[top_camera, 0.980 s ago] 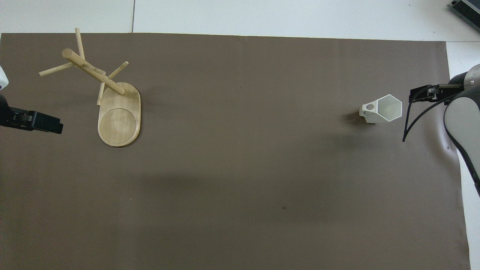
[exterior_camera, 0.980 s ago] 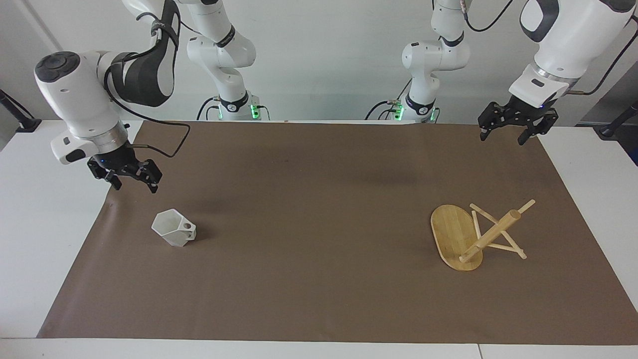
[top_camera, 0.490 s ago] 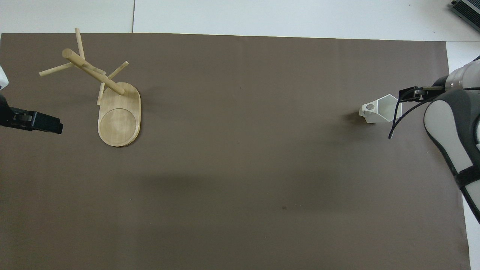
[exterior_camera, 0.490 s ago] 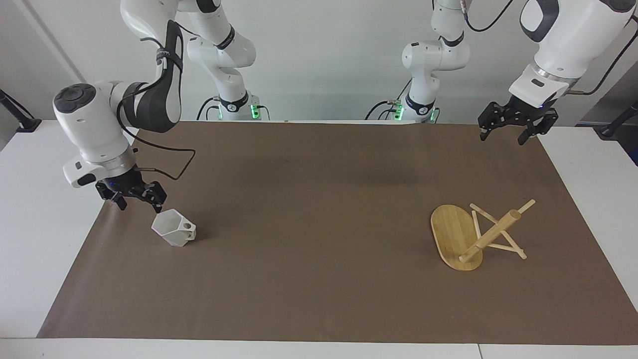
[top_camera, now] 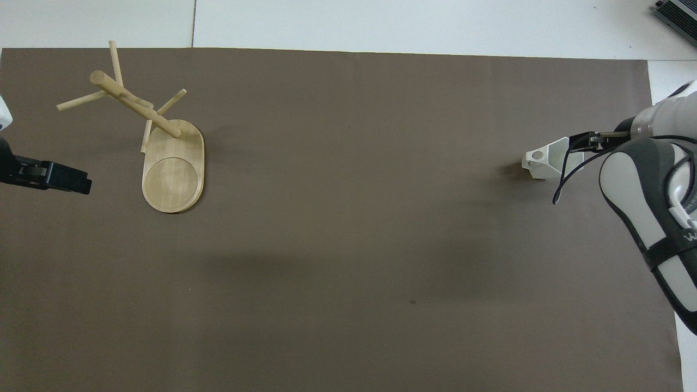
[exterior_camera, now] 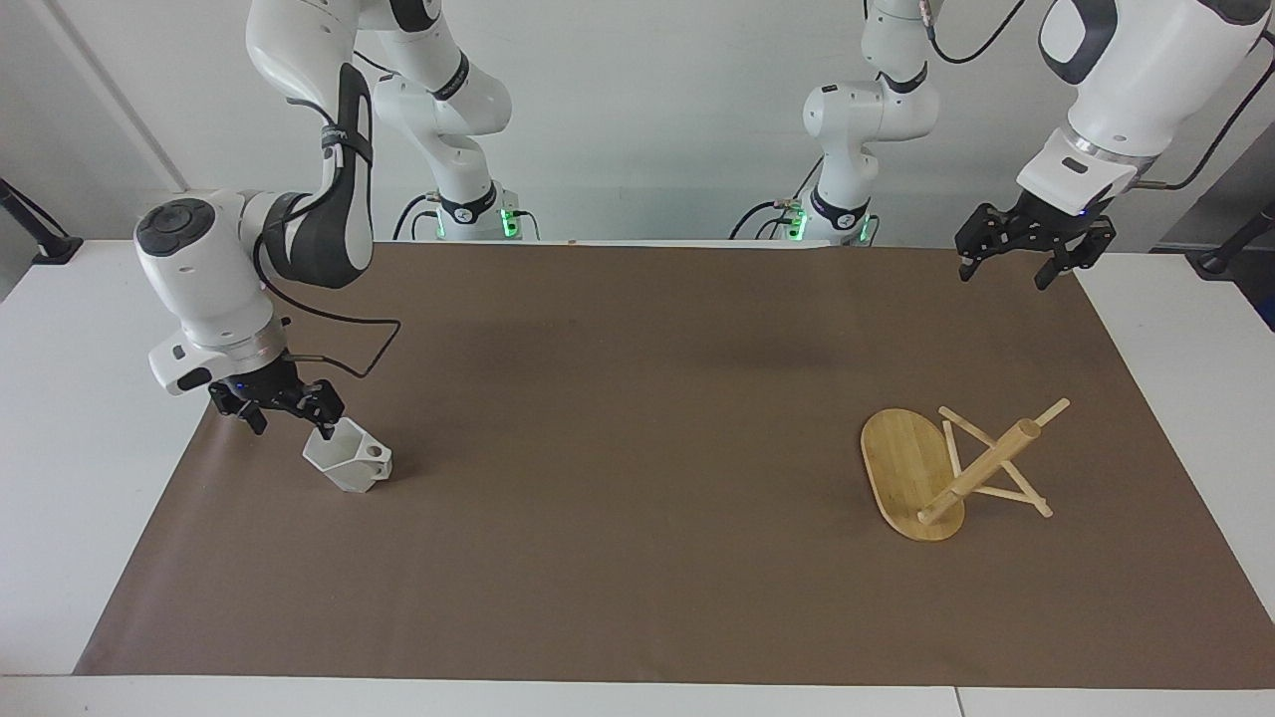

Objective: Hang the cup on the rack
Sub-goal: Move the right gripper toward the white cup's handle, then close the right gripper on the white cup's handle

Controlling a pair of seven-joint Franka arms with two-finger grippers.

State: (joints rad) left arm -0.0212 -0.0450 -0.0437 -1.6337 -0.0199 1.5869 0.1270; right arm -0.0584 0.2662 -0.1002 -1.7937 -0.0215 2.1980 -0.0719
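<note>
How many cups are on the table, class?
1. The cup stands on the brown mat at the right arm's end, under the open right gripper. None seems hidden.

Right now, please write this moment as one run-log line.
right gripper: open at white faceted cup, not gripping | left gripper: open, waiting | bamboo mug rack: empty

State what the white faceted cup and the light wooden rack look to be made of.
White faceted cup: matte white, flat angular facets, likely plastic or unglazed ceramic; unclear which.
Light wooden rack: pale bamboo or similar wood, striped grain on its oval base, smooth satin finish.
</note>
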